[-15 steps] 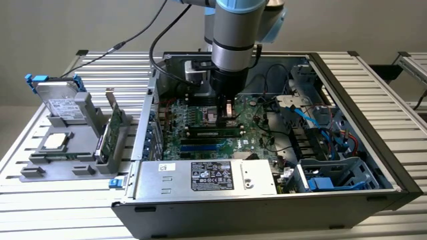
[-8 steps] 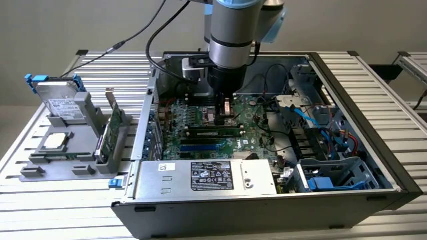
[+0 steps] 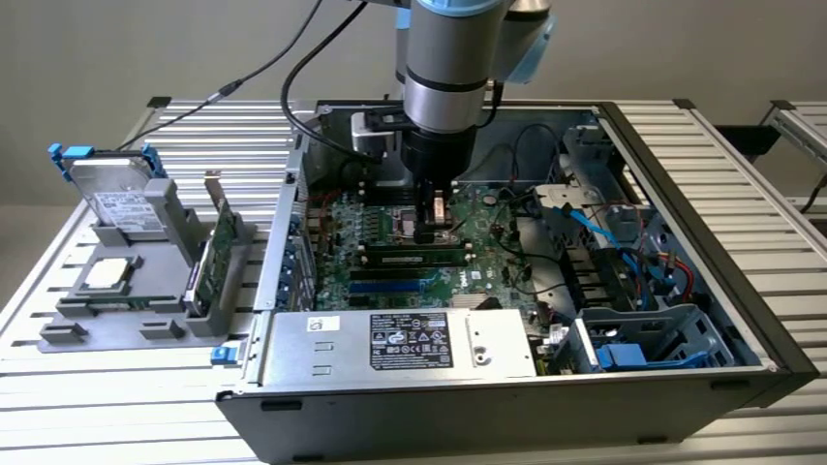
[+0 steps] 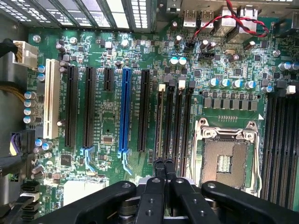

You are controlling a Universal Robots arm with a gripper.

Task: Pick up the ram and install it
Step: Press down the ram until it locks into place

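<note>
Slatted metal tabletop (image 3: 116,387) carried an open computer case (image 3: 723,320). Inside it, the gripper (image 4: 163,165) hung clenched above the motherboard (image 4: 107,116), just beside its processor socket (image 4: 226,156).

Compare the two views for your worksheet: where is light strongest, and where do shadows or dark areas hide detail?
Exterior view: even, soft light; the bare slatted table is brightest, while the open computer case is shaded around the motherboard under the arm. Wrist view: bright glare through the case's rear vents; the board is well lit, and the black end effector shows little surface detail.
</note>
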